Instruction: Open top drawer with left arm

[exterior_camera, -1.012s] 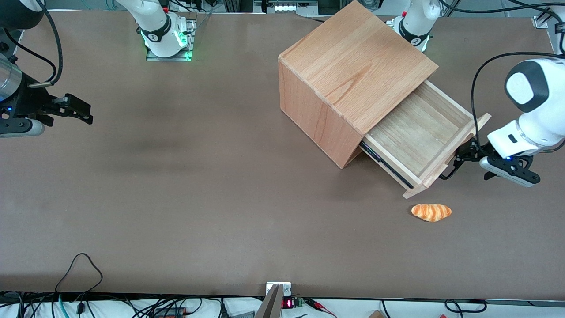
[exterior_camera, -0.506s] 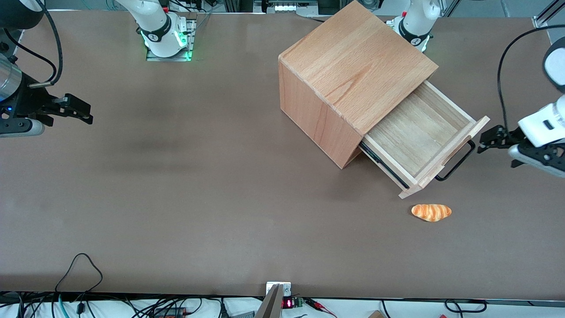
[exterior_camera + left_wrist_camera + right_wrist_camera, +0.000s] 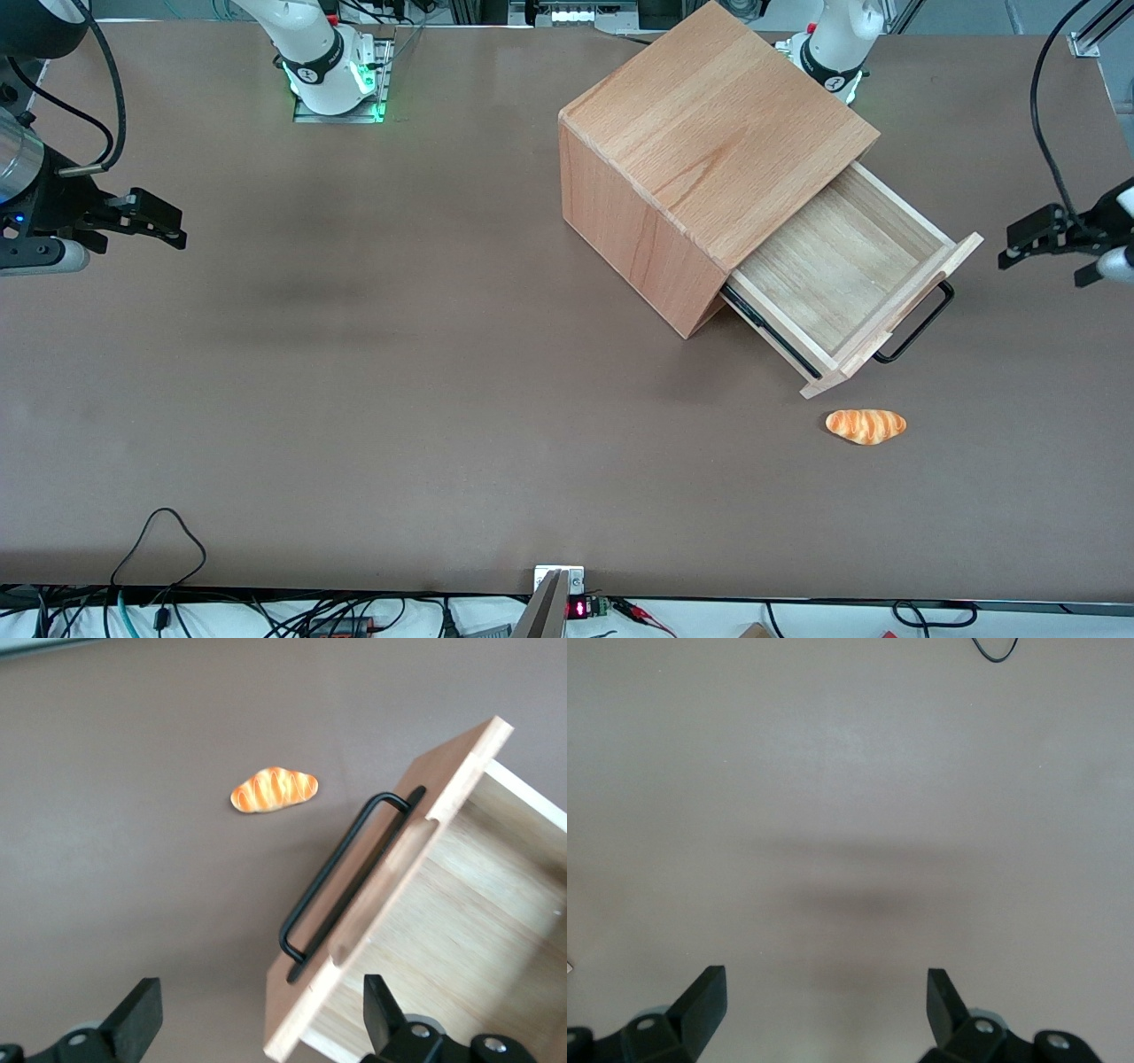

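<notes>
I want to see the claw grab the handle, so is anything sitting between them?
No, only bare table lies between the open claw and the top drawer's black handle. The toy bread sits nearer the front camera, out of the way.

The black two-finger pincer [image 3: 1019, 243] is hanging with its fingers spread, well apart from the thin black wire handle [image 3: 921, 323] of the shallow beech-wood top drawer [image 3: 842, 275], open brown worktop [image 3: 354, 399] lying between them. The small orange croissant-shaped bread [image 3: 866, 425] is sitting nearer the front camera, just off the drawer's front corner, clear of that approach.
</notes>
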You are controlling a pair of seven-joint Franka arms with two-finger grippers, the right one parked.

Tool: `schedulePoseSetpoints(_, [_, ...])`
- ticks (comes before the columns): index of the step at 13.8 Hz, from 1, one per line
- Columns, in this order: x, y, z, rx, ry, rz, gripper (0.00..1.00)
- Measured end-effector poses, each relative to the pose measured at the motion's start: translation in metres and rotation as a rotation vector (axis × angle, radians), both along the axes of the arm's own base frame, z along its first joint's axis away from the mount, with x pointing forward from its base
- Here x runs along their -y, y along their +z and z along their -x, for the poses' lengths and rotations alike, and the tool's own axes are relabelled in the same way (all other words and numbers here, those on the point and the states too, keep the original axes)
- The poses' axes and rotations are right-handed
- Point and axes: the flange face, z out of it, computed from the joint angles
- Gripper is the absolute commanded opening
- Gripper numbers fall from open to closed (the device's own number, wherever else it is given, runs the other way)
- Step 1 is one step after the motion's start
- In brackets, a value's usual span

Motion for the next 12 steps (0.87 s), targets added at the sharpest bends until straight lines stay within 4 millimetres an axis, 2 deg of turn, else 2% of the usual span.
schedulePoseSetpoints(3, [0.001, 0.008, 0.006, -0.005, 0.037, 0.006, 1.00])
schedulePoseSetpoints(6, [0.001, 0.010, 0.007, -0.009, 0.066, 0.008, 1.00])
schedulePoseSetpoints(12, [-0.001, 0.025, 0.009, 0.008, 0.079, -0.035, 1.00])
